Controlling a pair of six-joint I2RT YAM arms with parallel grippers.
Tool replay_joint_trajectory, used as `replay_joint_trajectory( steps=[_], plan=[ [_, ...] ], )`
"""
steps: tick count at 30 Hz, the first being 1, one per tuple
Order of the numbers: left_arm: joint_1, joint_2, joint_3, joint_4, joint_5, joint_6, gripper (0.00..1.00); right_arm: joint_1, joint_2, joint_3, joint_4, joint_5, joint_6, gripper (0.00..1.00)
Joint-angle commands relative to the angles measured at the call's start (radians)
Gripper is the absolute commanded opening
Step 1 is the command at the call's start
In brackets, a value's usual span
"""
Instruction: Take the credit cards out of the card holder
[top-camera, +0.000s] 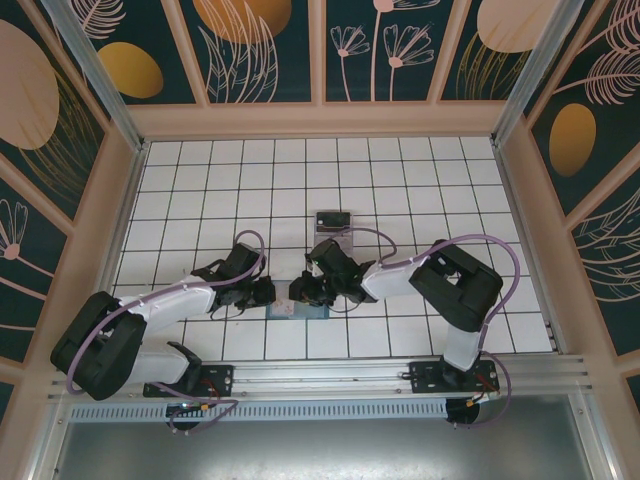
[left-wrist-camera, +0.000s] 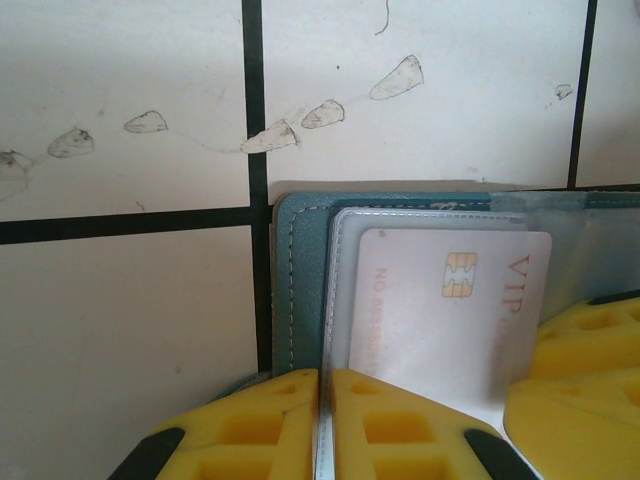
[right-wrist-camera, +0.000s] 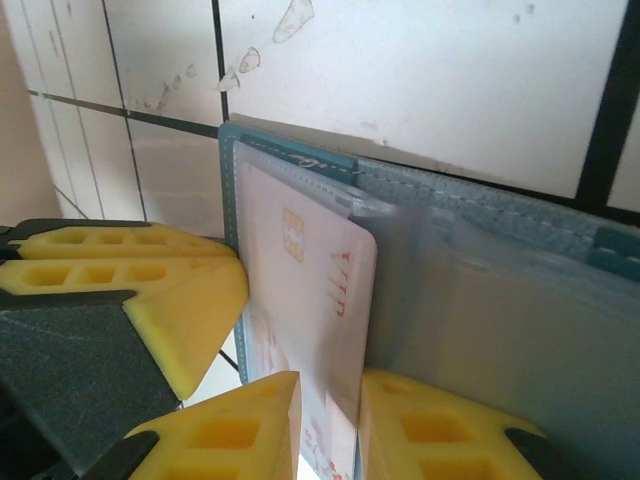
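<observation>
Left wrist view first: the left claw (left-wrist-camera: 322, 405) is seen closed, its yellow fingers pinched on the near edge of the card holder (left-wrist-camera: 298, 290), where the clear sleeve (left-wrist-camera: 342, 300) meets the teal cover; the holder lies open on the desk (left-wrist-camera: 120, 330) and runs straight ahead from the claw's tips. Just ahead and to the right of those tips, the pale credit card (left-wrist-camera: 440, 320) is seen against the sleeve, chip side up, its far edge short of the holder's far seam.

In the right wrist view, the right claw (right-wrist-camera: 330, 405) appears part open around the near end of that same card, which passes between its fingers and runs on ahead; how far the card is out of the sleeve cannot be told. The left claw's fingers are seen just to the left of it.

The card is judged light, thin, stiff and slick; a firm pinch across its flat faces near the exposed end is called for, with a straight pull along the pocket. The holder is judged soft and light, and likely to be dragged along unless it is held down. A blackish card cannot be made out.
</observation>
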Motion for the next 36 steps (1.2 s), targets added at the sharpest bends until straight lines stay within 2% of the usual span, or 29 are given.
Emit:
replay_joint_trajectory(
  steps=[1, 13, 21, 36],
  plan=[
    [0.003, 0.047, -0.018, -0.042, -0.011, 0.012, 0.13, 0.003, -0.018, -0.031, 0.110, -0.045, 0.036, 0.22],
    [0.003, 0.050, -0.017, -0.043, -0.014, 0.012, 0.13, 0.002, -0.049, -0.087, 0.189, -0.039, 0.066, 0.15],
    [0.003, 0.053, -0.017, -0.042, -0.016, 0.013, 0.13, 0.000, -0.069, -0.098, 0.176, -0.023, 0.065, 0.12],
    [0.003, 0.055, -0.012, -0.050, -0.019, 0.014, 0.13, -0.013, -0.120, -0.121, 0.102, 0.000, 0.051, 0.01]
  ],
)
